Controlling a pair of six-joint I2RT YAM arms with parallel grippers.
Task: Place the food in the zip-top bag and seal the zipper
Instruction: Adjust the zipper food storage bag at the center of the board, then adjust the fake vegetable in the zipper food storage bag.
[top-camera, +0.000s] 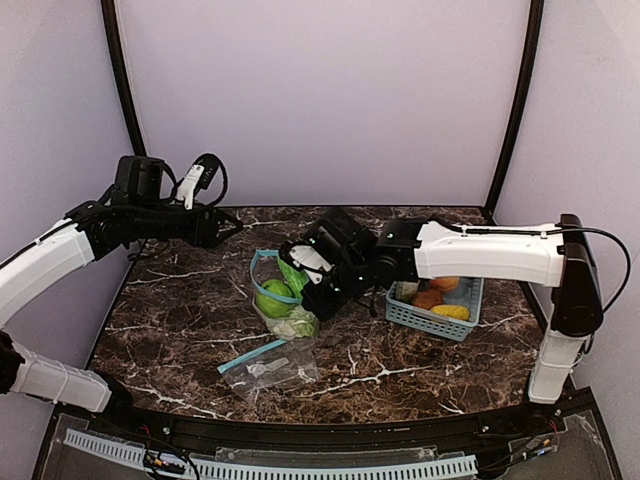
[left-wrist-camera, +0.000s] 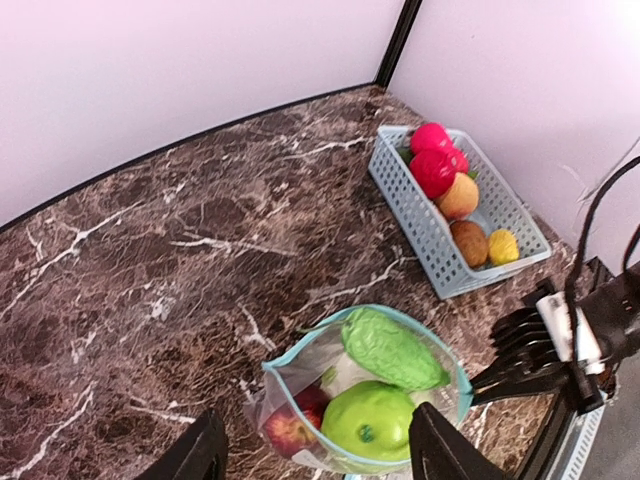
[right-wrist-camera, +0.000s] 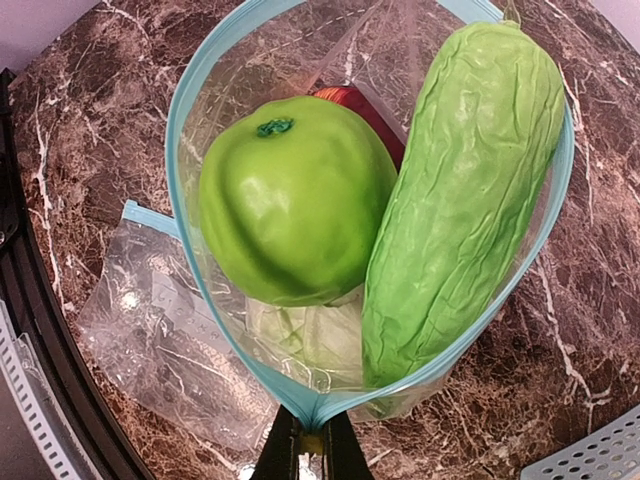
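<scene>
**Bag mouth pinched open, loading only part done**

The rim of the zip-top bag (right-wrist-camera: 172, 140) is clamped in the closed right gripper (right-wrist-camera: 305, 440), so the mouth is held up and wide for loading. A green apple (right-wrist-camera: 290, 200) and a long green vegetable (right-wrist-camera: 460, 190) are already seated inside. The left gripper (top-camera: 228, 224) is held clear above the bench (left-wrist-camera: 180, 260), fingers spread, nothing carried. Red pieces (left-wrist-camera: 432, 170) are left in the basket (left-wrist-camera: 410, 225), and the zipper is not yet sealed.

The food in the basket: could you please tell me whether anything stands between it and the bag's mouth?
The right arm lies between basket and bag, its end effector pinching the rim; a green apple and green vegetable crowd the mouth.
</scene>
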